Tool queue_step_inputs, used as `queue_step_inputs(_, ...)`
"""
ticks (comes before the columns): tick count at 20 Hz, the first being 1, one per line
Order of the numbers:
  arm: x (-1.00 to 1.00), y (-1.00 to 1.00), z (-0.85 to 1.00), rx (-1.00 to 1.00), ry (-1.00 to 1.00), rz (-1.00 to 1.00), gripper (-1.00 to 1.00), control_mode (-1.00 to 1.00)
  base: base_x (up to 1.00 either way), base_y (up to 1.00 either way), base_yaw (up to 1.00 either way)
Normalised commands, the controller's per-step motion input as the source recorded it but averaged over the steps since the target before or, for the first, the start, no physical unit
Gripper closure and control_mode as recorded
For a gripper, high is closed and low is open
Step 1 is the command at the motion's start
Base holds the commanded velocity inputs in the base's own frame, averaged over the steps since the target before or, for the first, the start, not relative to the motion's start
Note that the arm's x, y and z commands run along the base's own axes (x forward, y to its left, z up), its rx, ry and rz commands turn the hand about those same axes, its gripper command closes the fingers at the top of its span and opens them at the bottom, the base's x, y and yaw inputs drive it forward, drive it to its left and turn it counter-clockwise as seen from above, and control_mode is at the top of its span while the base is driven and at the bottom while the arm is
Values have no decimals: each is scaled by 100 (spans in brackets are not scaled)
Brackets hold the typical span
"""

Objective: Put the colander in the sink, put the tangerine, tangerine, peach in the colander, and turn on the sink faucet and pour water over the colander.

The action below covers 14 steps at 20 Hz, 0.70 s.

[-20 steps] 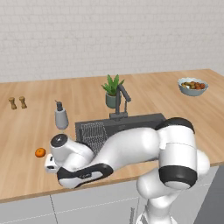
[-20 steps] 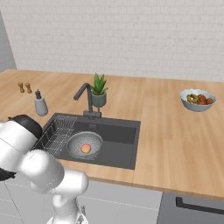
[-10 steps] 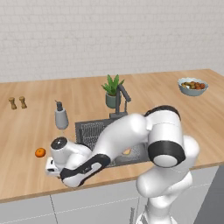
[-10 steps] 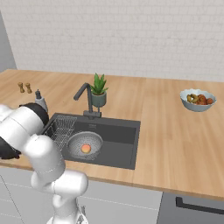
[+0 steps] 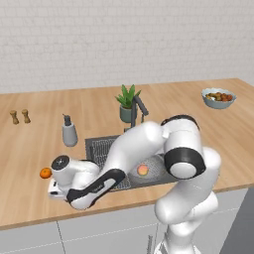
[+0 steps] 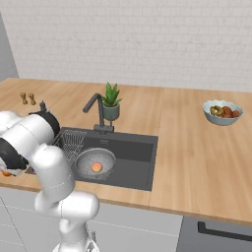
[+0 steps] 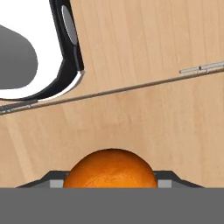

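The white arm folds low over the wooden counter's front left edge, hiding its gripper; whether the fingers are spread or pinching cannot be told. A bright orange round tangerine sits close before the hand, cut off below. In the dark grey recessed sink, the round silver perforated colander holds one pale pinkish-orange fruit.

A glossy white robot arm built of thick rounded segments, seen from two cameras on its base. A broad black band rings the bulbous shoulder joint, and a second black stripe runs along the forearm near the wrist. A round dark grey cap closes the wrist joint. From the right, the same white shells stack into a smooth column, with a black ring at one joint.
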Motion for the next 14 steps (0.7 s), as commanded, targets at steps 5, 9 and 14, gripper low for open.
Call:
queue_step_inputs(5, -14, -67, 38, 3, 0, 0, 100, -100, 0, 0, 0)
queue_step_inputs(9, -12, -77, 47, 9, 0, 0, 100, -100, 0, 0, 0)
queue_step_inputs(14, -9, -87, 36, 2, 0, 0, 100, -100, 0, 0, 0)
